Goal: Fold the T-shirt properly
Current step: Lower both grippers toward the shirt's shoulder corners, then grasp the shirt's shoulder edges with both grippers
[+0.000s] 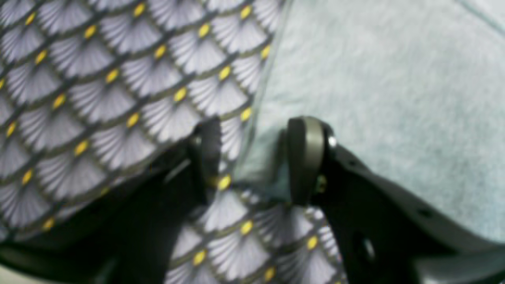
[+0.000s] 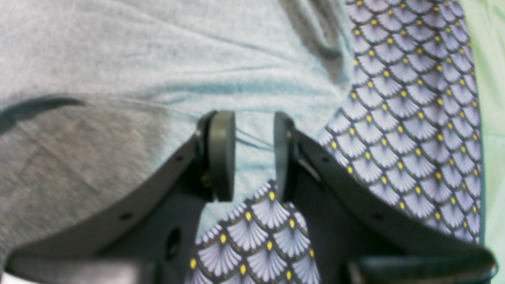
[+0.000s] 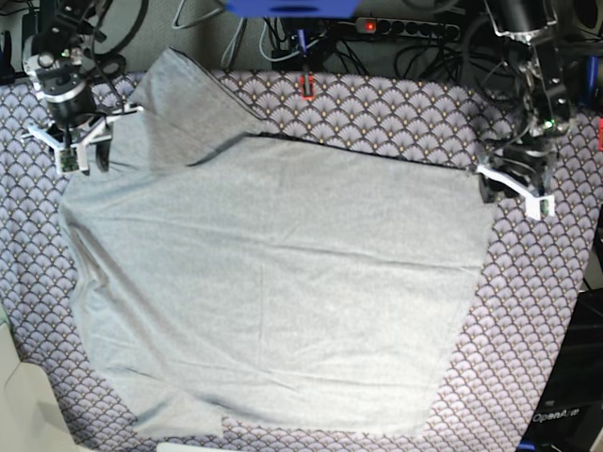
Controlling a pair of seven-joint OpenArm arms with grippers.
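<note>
T-shirt (image 3: 273, 282) lies spread on patterned cloth (image 3: 528, 311), barely folded — whole fold left; left gripper (image 1: 252, 157) and right gripper (image 2: 252, 154) both parted, empty, at far corners

Spread across a table draped in a purple-grey fan-patterned cloth (image 3: 556, 311), with yellow dots: a light grey T-shirt (image 3: 273, 282), mostly flat, one sleeve sticking outward
</note>
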